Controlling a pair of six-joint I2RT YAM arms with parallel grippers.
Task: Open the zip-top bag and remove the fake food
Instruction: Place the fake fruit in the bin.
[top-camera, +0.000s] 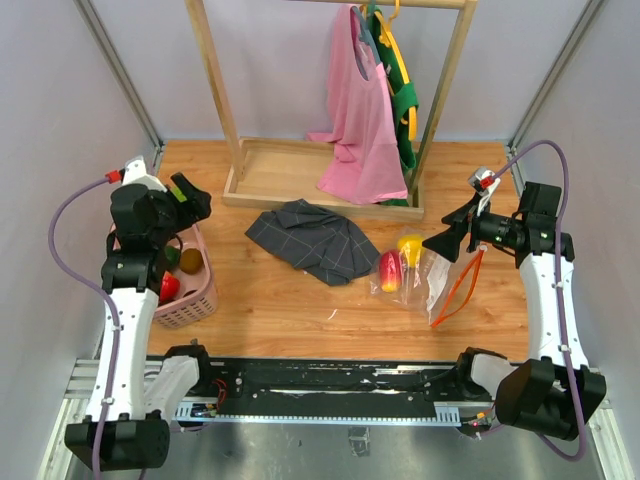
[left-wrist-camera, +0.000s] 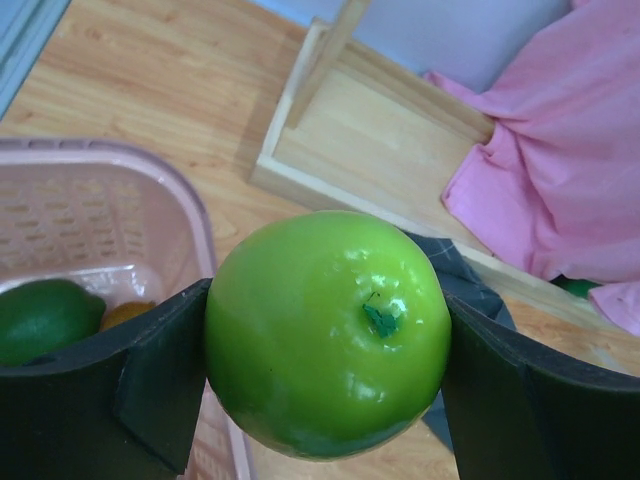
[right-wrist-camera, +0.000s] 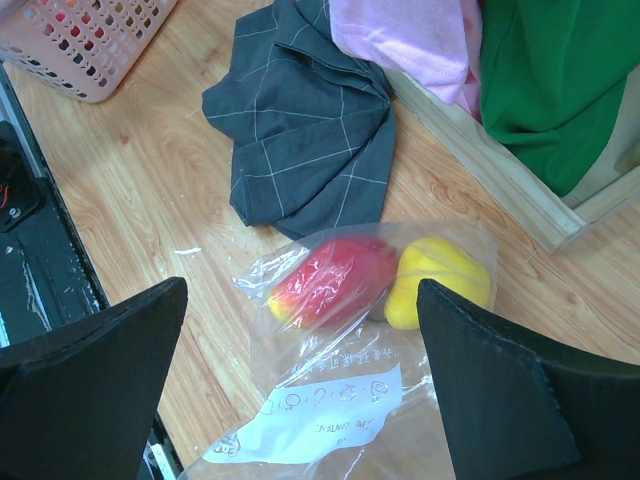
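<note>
My left gripper (left-wrist-camera: 327, 310) is shut on a lime green apple (left-wrist-camera: 327, 380) and holds it up by the pink slotted basket (left-wrist-camera: 100, 200); in the top view this gripper (top-camera: 188, 198) is over the basket's far end. The clear zip-top bag (right-wrist-camera: 340, 370) lies on the table with its white label (right-wrist-camera: 310, 420) up and its orange-red zip strip (top-camera: 458, 290) toward the right. A red-yellow mango (right-wrist-camera: 335, 280) and a yellow fruit (right-wrist-camera: 440, 280) lie inside it. My right gripper (right-wrist-camera: 300, 290) hangs open above the bag, touching nothing; it also shows in the top view (top-camera: 447, 240).
The basket (top-camera: 190, 290) at the left holds a dark green fruit (left-wrist-camera: 45, 320), a brownish one (left-wrist-camera: 125, 315) and a red one (top-camera: 168, 288). A grey checked cloth (top-camera: 310, 240) lies mid-table. A wooden clothes rack (top-camera: 320, 185) with pink and green garments stands behind.
</note>
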